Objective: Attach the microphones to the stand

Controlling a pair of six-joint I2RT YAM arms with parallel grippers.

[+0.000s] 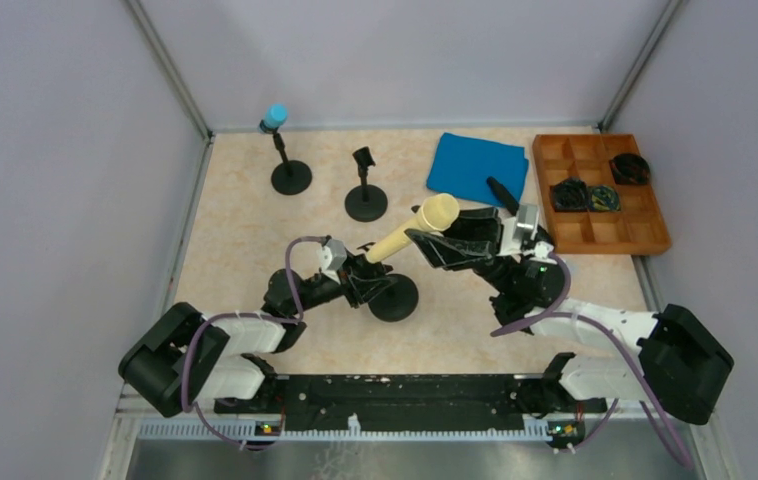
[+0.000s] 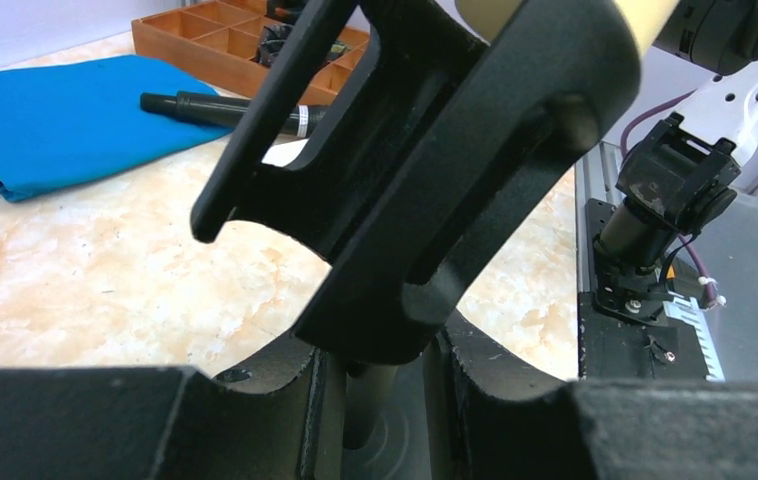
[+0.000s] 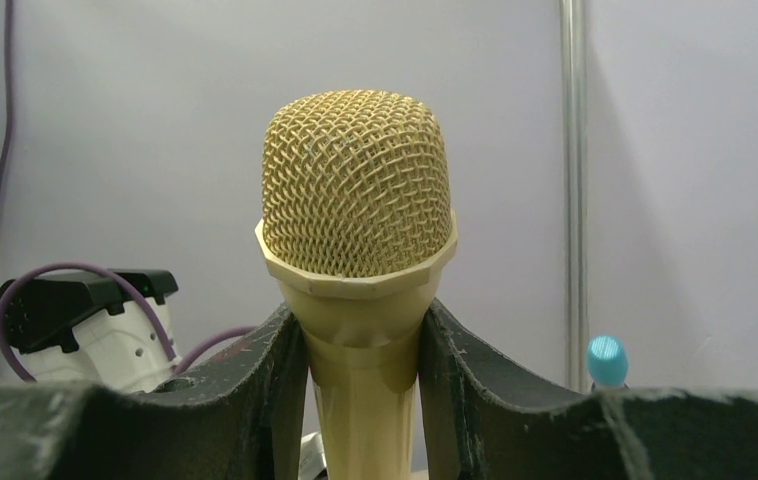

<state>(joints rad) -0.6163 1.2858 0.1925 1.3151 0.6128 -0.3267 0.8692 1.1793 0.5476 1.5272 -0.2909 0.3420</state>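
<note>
My right gripper is shut on the cream microphone, gripping just below its mesh head. The microphone slants down left, with its thin end at the clip of the near stand. Whether it sits in the clip I cannot tell. My left gripper is shut on that stand's pole under the clip. A light blue microphone stands in the back left stand. A black microphone lies on the blue cloth. The middle stand has a bare clip.
A wooden compartment tray with dark coiled items sits at the back right, next to the blue cloth. Grey walls close in the table on the left, back and right. The right arm's base is well to the right of the near stand.
</note>
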